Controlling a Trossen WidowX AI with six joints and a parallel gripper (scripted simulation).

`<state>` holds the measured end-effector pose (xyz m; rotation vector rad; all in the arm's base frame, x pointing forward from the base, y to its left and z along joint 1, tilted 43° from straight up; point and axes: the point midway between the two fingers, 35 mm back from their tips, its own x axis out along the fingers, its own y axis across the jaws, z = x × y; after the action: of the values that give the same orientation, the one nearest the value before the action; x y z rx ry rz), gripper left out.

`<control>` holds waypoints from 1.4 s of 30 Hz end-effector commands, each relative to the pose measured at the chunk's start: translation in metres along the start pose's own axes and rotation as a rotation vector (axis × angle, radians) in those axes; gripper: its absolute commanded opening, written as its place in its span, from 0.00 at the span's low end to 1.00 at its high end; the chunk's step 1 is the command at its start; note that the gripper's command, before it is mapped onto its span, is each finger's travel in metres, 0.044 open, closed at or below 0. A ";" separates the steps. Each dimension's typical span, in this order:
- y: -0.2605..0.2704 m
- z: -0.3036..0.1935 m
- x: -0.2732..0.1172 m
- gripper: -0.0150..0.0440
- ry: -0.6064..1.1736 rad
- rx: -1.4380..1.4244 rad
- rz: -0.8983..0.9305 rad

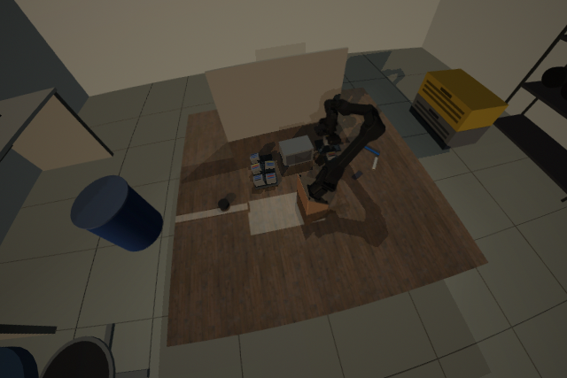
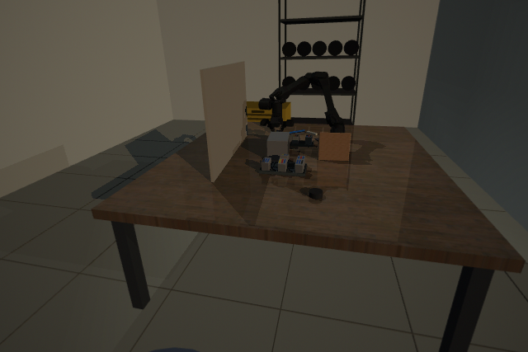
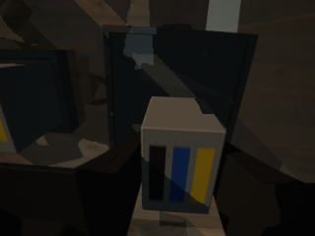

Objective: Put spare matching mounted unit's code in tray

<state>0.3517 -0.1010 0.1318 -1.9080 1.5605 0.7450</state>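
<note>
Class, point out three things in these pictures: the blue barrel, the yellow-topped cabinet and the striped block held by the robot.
Blue barrel [image 1: 130,222]: top view, on its side wall.
Yellow-topped cabinet [image 1: 462,90] [image 2: 272,105]: top and exterior views, on its yellow part.
Striped block [image 3: 180,174]: wrist view, on its blue stripe.

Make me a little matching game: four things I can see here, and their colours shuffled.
1. Striped block in the gripper
2. Drum on the floor
3. Drawer cabinet's top
4. Small round piece on the table

A. yellow
B. black
C. black, blue and yellow stripes
D. blue

Pairs: 1-C, 2-D, 3-A, 4-B
</note>
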 end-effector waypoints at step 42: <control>0.003 0.001 -0.098 1.00 -0.008 -0.006 0.000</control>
<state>0.3383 -0.0428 0.1888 -1.9083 1.5438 0.7675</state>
